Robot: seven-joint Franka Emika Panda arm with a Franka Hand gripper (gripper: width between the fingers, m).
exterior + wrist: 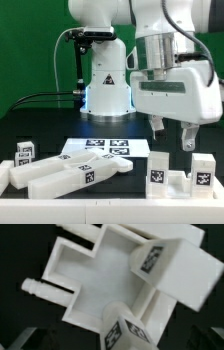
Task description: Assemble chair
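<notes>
My gripper (171, 138) hangs open above the chair parts at the exterior view's right, with nothing between its fingers. Under it stands a white assembly (178, 178) of blocks, one tag (157, 178) on its left block and another tag (201, 179) on its right. In the wrist view that assembly (100, 280) fills the picture: a flat recessed piece with round pegs (40, 287) on one side and two tagged blocks (152, 258) (125, 331). More white chair parts lie at the exterior view's left: small tagged blocks (24, 152) and long bars (70, 176).
The marker board (105, 147) lies flat in the middle, in front of the robot base (105, 85). A black cable (40, 98) runs along the table at the back left. The table top is black.
</notes>
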